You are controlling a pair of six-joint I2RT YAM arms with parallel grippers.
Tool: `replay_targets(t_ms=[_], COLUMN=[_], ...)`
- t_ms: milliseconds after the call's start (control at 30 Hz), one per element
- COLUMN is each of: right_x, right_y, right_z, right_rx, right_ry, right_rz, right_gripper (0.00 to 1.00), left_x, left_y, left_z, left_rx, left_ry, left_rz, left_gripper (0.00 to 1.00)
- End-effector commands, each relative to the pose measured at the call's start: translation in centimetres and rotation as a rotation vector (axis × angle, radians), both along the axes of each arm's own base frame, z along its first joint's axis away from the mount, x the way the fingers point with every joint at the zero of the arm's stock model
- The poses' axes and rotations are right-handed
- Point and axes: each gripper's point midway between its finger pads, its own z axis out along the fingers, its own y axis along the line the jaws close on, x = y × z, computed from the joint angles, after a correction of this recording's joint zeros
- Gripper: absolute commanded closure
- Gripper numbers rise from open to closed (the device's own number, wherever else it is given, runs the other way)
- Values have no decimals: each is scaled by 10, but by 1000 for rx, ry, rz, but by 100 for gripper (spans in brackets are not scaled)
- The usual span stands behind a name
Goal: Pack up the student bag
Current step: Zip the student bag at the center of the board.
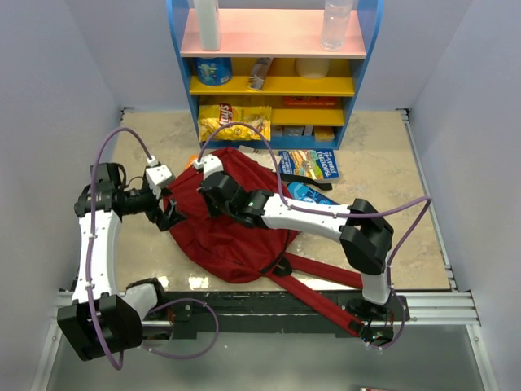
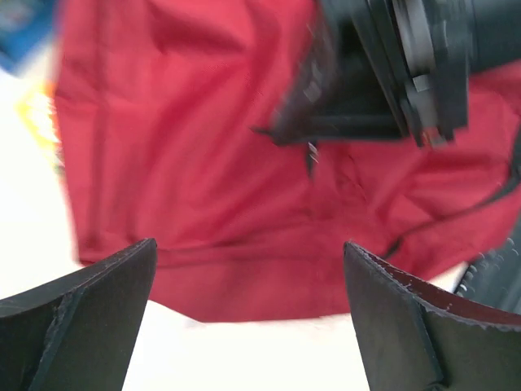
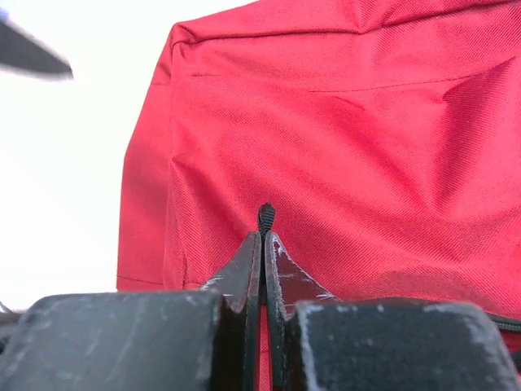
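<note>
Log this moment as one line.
dark-red fabric backpack: lying on table | left gripper: open, at its edge | right gripper: shut on small black tab atop it

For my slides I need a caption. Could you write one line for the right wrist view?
Right gripper shut on a small black tab of the red bag.

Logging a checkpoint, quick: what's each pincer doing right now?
Left pincer: open, empty, facing the student bag.
Right pincer: closed on a black tab of the bag.
</note>
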Motion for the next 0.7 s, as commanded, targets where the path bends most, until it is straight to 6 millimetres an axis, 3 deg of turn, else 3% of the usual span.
replay_targets(t_ms=[0, 233, 433, 500, 667], right_x=[7, 9, 12, 13, 15], right_y=[14, 18, 17, 18, 17], right_z=[56, 60, 59, 61, 61], right_rx=[185, 226, 233, 241, 245], right_ry=[-34, -22, -13, -14, -11], right_rz=[-2, -22, -32, -33, -44], right_gripper=[100, 100, 100, 100, 100], left_x=[-16, -24, -6, -3, 11], left_y=[-10, -36, -47, -59, -70], left_z=[-16, -16, -29, -35, -42], left_rx=[-32, -149, -198, -214, -162], left_ry=[16, -153, -54, 18, -22], left_rz=[-93, -258, -273, -279, -260], left_gripper=[0, 0, 0, 0, 0])
